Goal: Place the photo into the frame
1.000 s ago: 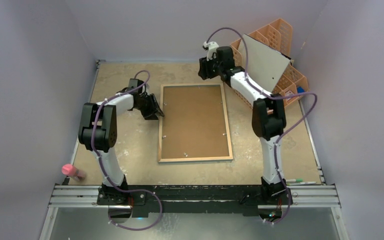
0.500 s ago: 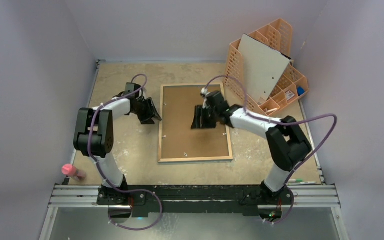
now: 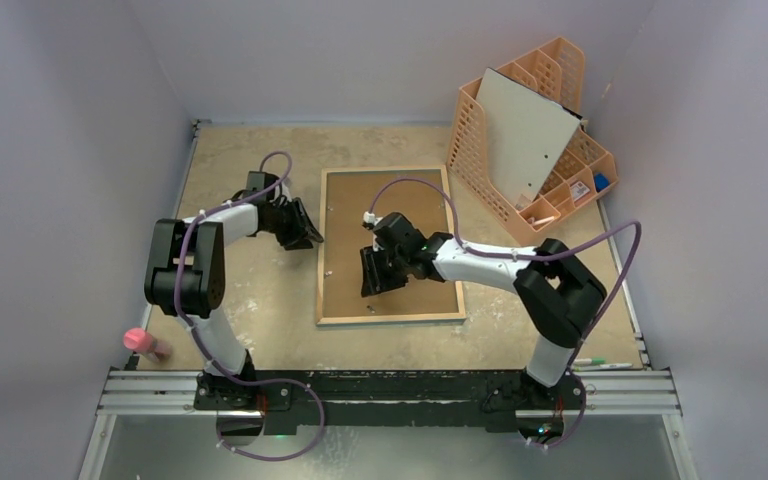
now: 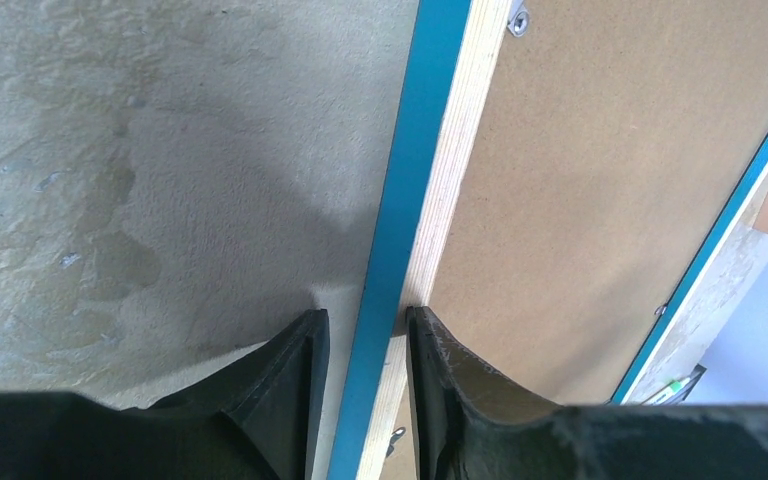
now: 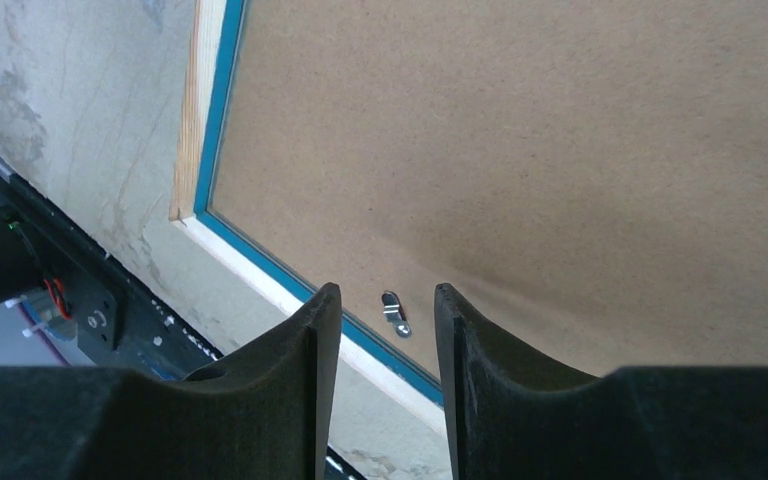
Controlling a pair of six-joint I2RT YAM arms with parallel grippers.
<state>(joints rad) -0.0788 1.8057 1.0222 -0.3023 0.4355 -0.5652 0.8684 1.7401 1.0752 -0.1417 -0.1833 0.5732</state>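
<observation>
The frame point(image 3: 390, 318) lies face down mid-table, wood rim up, with the brown hardboard backing point(image 3: 400, 205) in it. The photo is not in view. My left gripper point(image 3: 308, 235) is at the frame's left rim. In the left wrist view its fingers point(image 4: 360, 325) straddle the blue edge and wood rim point(image 4: 415, 150), a small gap showing on the outer side. My right gripper point(image 3: 370, 280) hovers open over the backing's lower left. In the right wrist view it point(image 5: 387, 300) is just above a small metal clip point(image 5: 395, 313) by the near rim point(image 5: 192, 120).
An orange lattice organiser point(image 3: 570, 170) stands at the back right with a grey-white board point(image 3: 528, 135) leaning in it. A pink object point(image 3: 142, 342) lies at the front left. Pens point(image 3: 600, 363) lie at the front right by the rail.
My right arm swung from the organiser at the back down and left over the frame, ending above its lower left. My left gripper stayed at the frame's left rim.
</observation>
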